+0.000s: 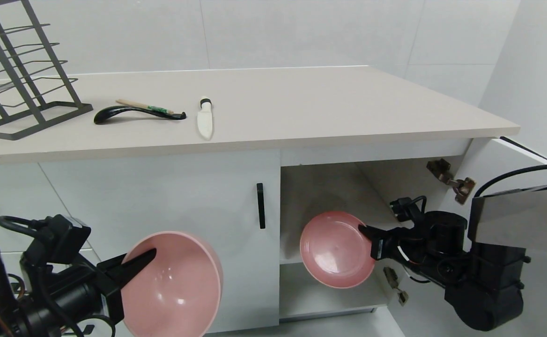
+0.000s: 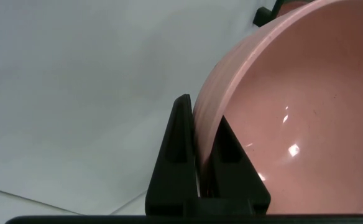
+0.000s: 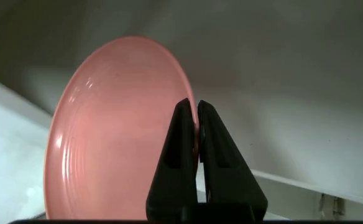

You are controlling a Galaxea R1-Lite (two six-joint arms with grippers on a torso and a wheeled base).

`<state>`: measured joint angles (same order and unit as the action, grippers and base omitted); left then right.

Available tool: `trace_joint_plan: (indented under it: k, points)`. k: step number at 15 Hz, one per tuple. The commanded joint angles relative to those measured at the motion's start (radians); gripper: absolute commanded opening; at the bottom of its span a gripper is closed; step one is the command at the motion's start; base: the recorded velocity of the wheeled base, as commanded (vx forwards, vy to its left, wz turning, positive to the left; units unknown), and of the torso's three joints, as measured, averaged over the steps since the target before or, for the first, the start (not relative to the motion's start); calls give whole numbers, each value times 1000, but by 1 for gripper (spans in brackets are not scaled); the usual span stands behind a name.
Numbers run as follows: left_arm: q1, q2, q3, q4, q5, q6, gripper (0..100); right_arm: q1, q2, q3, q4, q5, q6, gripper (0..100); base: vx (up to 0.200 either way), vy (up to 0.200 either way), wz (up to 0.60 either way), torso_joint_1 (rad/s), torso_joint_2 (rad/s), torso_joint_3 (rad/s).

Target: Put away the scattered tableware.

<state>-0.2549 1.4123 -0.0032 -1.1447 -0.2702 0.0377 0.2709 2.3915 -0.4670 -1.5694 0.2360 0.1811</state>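
My left gripper (image 1: 135,262) is shut on the rim of a pink bowl (image 1: 175,285), held on edge low in front of the closed cabinet door; up close the fingers (image 2: 183,143) pinch the bowl (image 2: 306,106) wall. My right gripper (image 1: 365,232) is shut on the rim of a pink plate (image 1: 334,248), held upright at the mouth of the open cabinet; the plate (image 3: 107,124) stands before the cabinet's shadowed inside. On the countertop lie a black ladle (image 1: 133,112), a wooden-handled utensil (image 1: 144,106) across it, and a white knife (image 1: 204,119).
A dark wire dish rack (image 1: 16,79) stands at the counter's left. The cabinet's right door (image 1: 512,173) hangs open with hinges (image 1: 451,180) exposed; a shelf (image 1: 329,290) lies inside. The left door has a black handle (image 1: 260,206).
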Motion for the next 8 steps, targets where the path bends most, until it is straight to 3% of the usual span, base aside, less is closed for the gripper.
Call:
trace_joint_plan:
  k: [1,5,8]
  points:
    - [-4,-3,0,-1,0,1,0,-1,58,-50,-1,0,31,0,0,0,0,0,0,0]
    - [-4,-3,2,-1,0,1,0,-9,115,-137,-1,-38,49,0,0,0,0,0,0,0]
    - [-1,-1,2,-1,0,1,0,1,202,-288,-1,-67,100,0,0,0,0,0,0,0]
